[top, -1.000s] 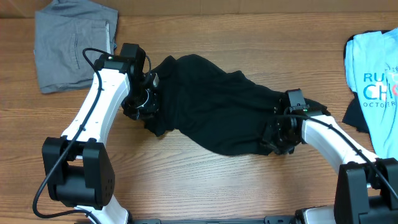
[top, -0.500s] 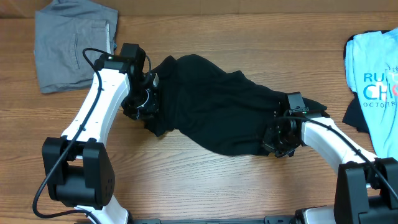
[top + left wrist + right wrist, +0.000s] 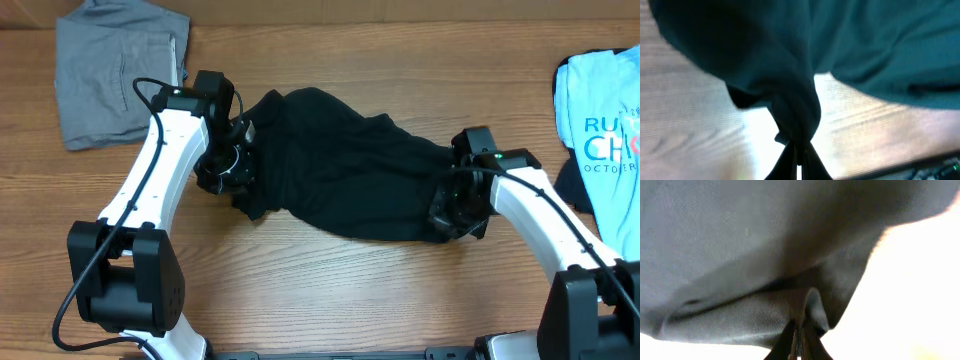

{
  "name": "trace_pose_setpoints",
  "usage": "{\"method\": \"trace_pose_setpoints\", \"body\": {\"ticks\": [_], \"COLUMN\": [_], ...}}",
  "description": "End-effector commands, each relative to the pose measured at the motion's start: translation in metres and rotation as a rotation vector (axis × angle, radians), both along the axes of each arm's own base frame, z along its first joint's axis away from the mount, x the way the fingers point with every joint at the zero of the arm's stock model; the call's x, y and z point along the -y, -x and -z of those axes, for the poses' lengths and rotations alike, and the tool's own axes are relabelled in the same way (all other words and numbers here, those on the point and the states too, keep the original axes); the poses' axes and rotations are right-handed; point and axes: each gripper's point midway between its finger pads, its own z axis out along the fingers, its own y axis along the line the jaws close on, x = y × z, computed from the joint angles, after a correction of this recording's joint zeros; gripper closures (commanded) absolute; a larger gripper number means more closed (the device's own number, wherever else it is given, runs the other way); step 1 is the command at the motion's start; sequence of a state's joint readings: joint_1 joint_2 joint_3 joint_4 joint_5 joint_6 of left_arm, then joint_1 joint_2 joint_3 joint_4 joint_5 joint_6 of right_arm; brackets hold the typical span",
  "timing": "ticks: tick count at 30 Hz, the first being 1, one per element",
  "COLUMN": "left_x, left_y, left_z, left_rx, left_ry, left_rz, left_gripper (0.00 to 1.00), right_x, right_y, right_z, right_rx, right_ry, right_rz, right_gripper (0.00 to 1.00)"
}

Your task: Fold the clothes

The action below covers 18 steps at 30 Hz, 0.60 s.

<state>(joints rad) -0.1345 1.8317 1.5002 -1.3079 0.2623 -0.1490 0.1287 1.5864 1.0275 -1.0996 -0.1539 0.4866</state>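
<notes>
Looking from overhead: the black garment [image 3: 340, 185] lies crumpled in the middle of the worktop [image 3: 330, 300], as a long heap between the two arms.
Left end, overhead: the left claw [image 3: 230, 162] touches the left end of the heap; from above, the gap between its jaws cannot be told.
Right end, overhead: the right claw [image 3: 455, 212] sits low at the right end of the heap.
Other clothes: the grey garment [image 3: 115, 75] lies at the far left corner and the light-blue T-shirt [image 3: 605, 130] at the right edge, both well apart from the black one.
Left wrist view: the jaws are almost closed and pinch a twisted bunch of black cloth; the rest spreads above the wood.
Right wrist view: the jaws are narrow and closed on a small fold of the cloth.
Step in hand: probably each arm holds one end in order to stretch the garment flat before folding.
Risk, slipping: each pinch takes only a little cloth, so a strong pull may draw it out of the jaws.
Risk, wrong layers: the bunch at the left may hold several layers, and then the garment would open twisted, not flat.
Risk, uneven pull: if one arm goes faster, the heap may drag sideways on the worktop.
</notes>
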Motion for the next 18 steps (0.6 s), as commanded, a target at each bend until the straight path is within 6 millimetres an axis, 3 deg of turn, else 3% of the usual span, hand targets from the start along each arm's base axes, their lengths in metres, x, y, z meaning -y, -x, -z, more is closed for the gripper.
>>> {"method": "trace_pose_setpoints", "body": {"ticks": [1, 5, 9, 14, 18], "left_x": [0.005, 0.001, -0.008, -0.01, -0.02], "left_y": [-0.012, -0.01, -0.007, 0.004, 0.035], "left_z": [-0.032, -0.056, -0.091, -0.16, -0.227], "left_rx": [0.067, 0.077, 0.14, 0.371, 0.6], "left_ry": [0.025, 0.003, -0.04, -0.011, 0.003], "left_rz": [0.025, 0.025, -0.014, -0.034, -0.086], "left_gripper": [0.96, 0.96, 0.96, 0.96, 0.96], "right_x": [0.006, 0.006, 0.017, 0.026, 0.028], "right_y": [-0.021, -0.018, -0.002, 0.022, 0.047], "right_z": [-0.047, -0.087, -0.133, -0.205, -0.263], "right_rx": [0.141, 0.227, 0.326, 0.541, 0.708], "right_ry": [0.031, 0.019, 0.049, 0.041, 0.006], "right_rz": [0.021, 0.029, 0.104, 0.121, 0.129], "right_gripper": [0.96, 0.96, 0.96, 0.96, 0.96]}}
